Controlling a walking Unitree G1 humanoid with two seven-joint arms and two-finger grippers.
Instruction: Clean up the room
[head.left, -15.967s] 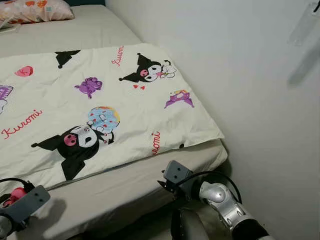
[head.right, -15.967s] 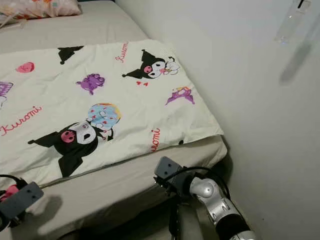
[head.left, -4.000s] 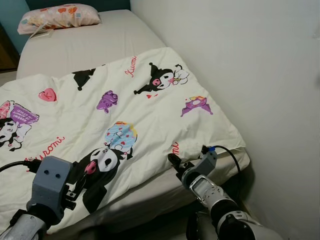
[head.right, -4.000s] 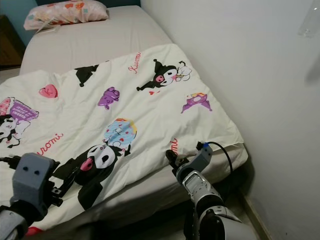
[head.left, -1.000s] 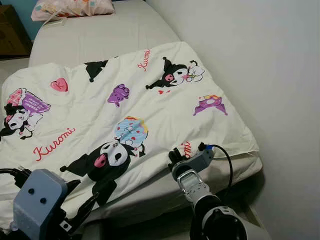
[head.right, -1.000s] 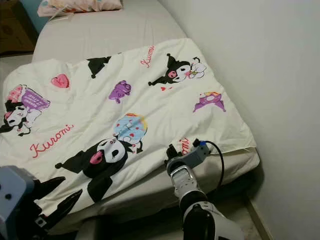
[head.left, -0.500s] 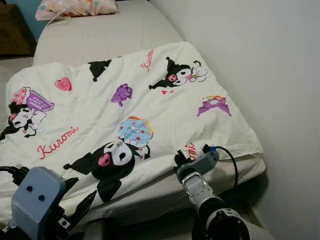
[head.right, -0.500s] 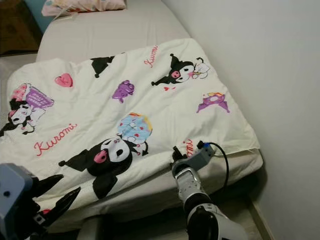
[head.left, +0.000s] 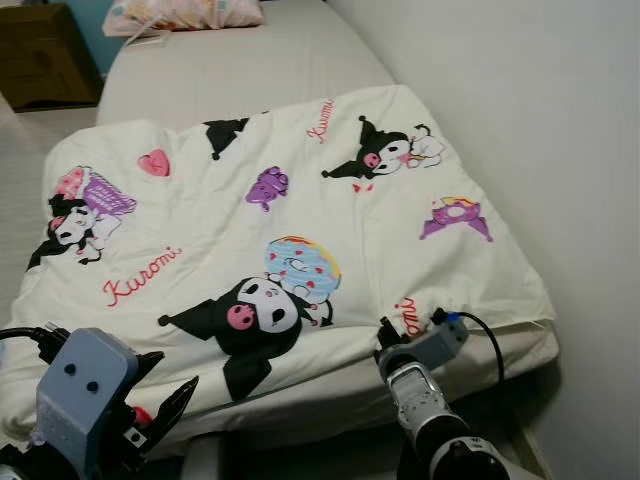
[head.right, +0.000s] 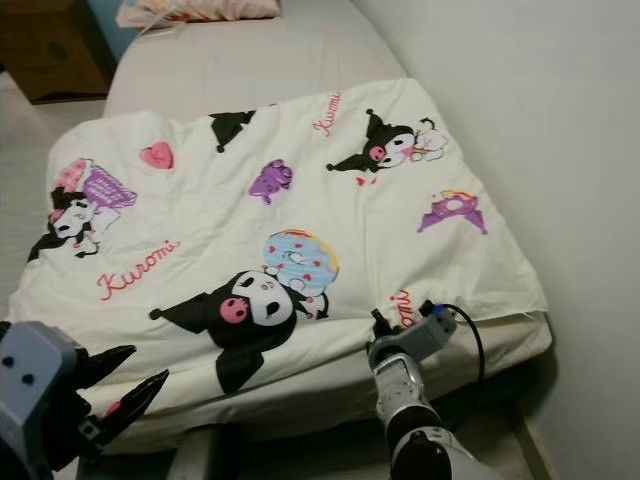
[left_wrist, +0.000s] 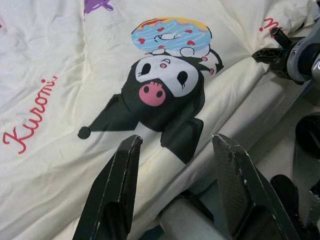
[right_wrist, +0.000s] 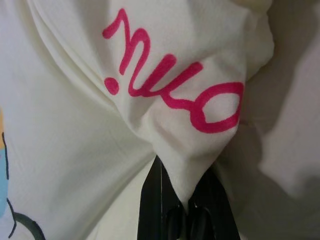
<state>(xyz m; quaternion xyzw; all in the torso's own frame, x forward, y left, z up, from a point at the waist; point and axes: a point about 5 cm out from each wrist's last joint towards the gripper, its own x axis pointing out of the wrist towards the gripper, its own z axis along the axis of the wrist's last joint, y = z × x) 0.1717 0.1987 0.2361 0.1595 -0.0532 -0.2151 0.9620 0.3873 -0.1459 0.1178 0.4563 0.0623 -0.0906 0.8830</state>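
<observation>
Okay, I'm looking down at the bed (head.left: 250, 70), with the cream cartoon-print blanket (head.left: 300, 210) spread across the near half of the mattress, from the left edge over to the wall side. My right gripper (right_wrist: 186, 209) is at the blanket's near edge, right by the pink lettering, and the wrist camera shows its black fingers (right_wrist: 155, 200) pinched together on a fold of that fabric, which bunches up into a little peak where I've got it. From the head camera the same gripper (head.left: 388, 332) sits just under the hem, silver arm reaching up from below. My left gripper (left_wrist: 175, 170) hangs over the near left part of the blanket with its two fingers spread wide, nothing between them; I see the big black-and-white character print past the tips. Up at the far end lies a pink patterned pillow (head.left: 185, 12), and a dark wooden nightstand (head.left: 45, 55) stands beside the bed on the left.
</observation>
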